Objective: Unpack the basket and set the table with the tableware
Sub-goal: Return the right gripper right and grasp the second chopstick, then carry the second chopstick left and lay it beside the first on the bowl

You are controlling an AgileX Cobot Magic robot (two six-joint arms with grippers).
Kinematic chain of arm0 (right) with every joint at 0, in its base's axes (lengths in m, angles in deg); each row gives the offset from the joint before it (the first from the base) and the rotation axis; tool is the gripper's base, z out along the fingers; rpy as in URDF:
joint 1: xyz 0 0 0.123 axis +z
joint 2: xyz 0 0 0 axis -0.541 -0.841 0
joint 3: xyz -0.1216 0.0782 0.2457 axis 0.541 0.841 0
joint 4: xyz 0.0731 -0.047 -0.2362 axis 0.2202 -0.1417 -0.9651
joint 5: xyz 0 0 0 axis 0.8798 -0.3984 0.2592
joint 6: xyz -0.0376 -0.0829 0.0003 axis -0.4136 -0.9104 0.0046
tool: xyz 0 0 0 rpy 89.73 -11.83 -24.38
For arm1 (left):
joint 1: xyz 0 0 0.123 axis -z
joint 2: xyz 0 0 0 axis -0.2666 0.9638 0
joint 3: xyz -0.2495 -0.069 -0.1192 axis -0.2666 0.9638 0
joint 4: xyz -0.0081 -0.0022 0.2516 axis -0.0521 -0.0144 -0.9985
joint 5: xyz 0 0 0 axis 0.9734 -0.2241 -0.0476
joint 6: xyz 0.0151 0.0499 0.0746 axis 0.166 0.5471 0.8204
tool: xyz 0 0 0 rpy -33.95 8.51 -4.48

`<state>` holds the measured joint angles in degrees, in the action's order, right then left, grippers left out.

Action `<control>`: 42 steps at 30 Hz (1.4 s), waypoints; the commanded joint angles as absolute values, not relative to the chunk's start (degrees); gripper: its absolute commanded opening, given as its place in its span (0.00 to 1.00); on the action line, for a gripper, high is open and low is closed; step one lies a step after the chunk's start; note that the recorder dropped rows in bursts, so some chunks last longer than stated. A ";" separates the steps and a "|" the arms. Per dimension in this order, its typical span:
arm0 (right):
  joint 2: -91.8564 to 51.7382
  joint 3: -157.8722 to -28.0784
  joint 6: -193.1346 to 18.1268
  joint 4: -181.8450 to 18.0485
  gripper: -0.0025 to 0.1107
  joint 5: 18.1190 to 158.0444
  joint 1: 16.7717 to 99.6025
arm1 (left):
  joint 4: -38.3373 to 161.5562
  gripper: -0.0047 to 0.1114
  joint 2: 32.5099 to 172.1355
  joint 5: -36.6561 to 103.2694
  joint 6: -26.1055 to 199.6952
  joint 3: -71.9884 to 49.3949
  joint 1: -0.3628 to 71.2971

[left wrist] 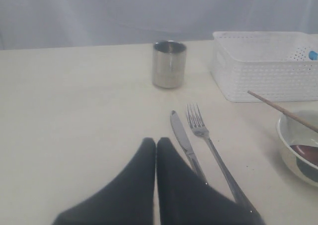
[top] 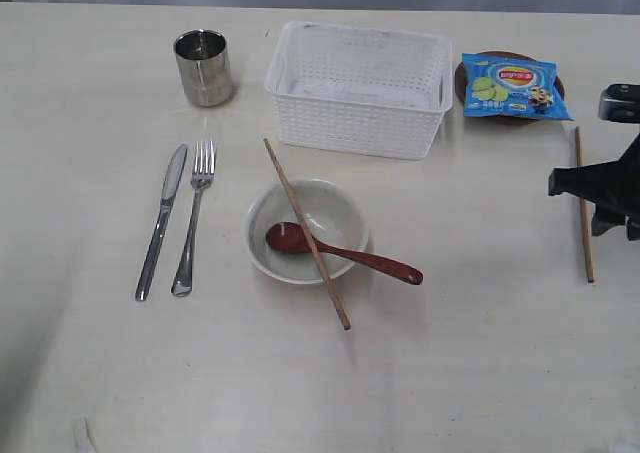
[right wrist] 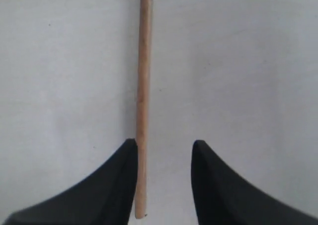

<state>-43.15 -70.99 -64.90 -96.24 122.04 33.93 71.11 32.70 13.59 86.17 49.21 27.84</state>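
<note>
Exterior view: on the counter (top: 450,373) the bowl (top: 322,205) holds the spoon (top: 345,253), whose handle juts over the rim to the right. One chopstick (top: 306,233) lies slanted across the bowl. Left of the bowl, the knife (top: 162,221) and fork (top: 193,218) lie side by side. Behind the bowl stands the basket (top: 358,88), with the cup (top: 204,67) behind-left and the plate (top: 460,81) behind-right under a blue snack packet (top: 512,85). Well right of the bowl lies a second chopstick (top: 584,243), with the right tool (top: 600,195) over it.

Left wrist view: the left tool (left wrist: 156,143) is clenched on nothing, its fingertips touching.

Right wrist view: the right tool is released, its jaws apart above the second chopstick, which lies on the counter.
</note>
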 commanded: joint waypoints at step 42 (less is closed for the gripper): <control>-20.05 -76.62 -84.51 -77.72 0.02 130.57 47.65 | 71.03 0.04 32.51 13.69 86.17 49.39 28.17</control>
